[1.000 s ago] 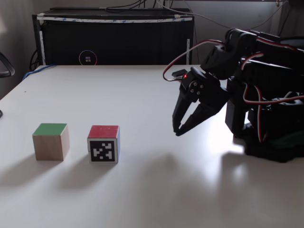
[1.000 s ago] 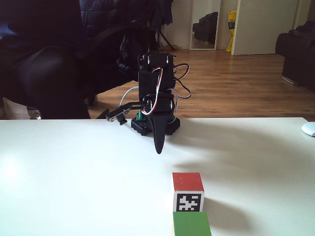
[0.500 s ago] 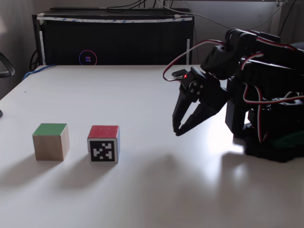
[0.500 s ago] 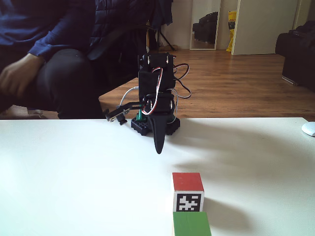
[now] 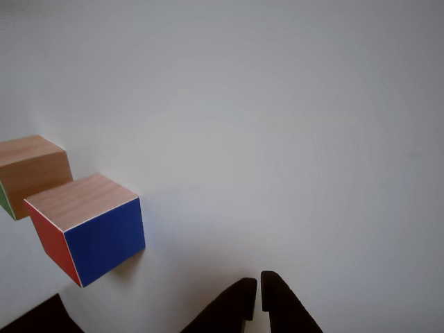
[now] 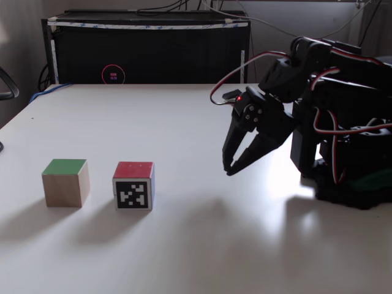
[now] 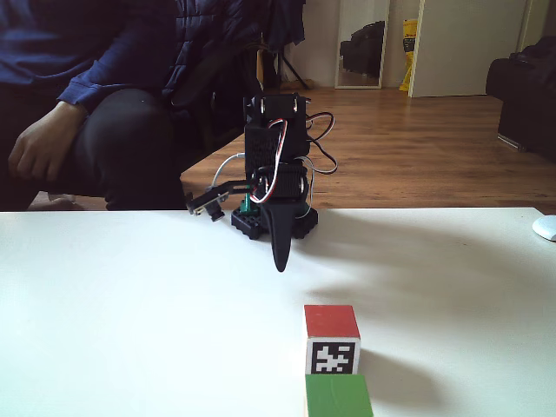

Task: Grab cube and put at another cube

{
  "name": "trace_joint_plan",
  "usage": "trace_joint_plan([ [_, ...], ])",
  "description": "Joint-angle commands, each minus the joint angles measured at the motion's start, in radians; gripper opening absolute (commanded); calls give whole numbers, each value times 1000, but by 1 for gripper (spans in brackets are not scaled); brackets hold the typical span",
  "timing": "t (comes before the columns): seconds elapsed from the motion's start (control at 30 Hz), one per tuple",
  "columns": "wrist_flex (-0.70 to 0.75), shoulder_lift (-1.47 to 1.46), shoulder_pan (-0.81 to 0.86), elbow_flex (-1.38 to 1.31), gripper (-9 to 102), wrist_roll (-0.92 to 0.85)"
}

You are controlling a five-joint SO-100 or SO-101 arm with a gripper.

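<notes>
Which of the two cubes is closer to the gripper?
The red-topped cube with the black-and-white marker face is closer to the gripper; the green-topped cube sits beyond it, farther away.

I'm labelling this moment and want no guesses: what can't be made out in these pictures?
- Green-faced cube: cut off by a fixed view's bottom edge; in the other view the left edge crops it.
- Gripper: the other view's bottom edge hides all but its fingertips.
- Person's hand: what it is doing is unclear.

arm [image 6: 324,122]: black plastic | red-white-black cables | red LED | pincer [image 6: 229,169]: black, tapered
</notes>
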Motion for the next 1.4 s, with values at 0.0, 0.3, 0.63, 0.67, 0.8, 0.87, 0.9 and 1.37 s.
trace_joint_plan([
  [0.0,6,5,-12,-48,0,18],
  [0.3,-83,5,-12,-32,0,57],
  [0.63,-201,-221,-155,-376,5,141],
  [0.67,-216,-311,-155,-445,6,156],
  [0.8,-235,-690,-156,-756,9,199],
  [0.87,-250,-816,-144,-871,11,213],
  [0.9,-256,-867,-138,-919,14,218],
  [1.37,-261,-1433,-117,-1348,36,265],
])
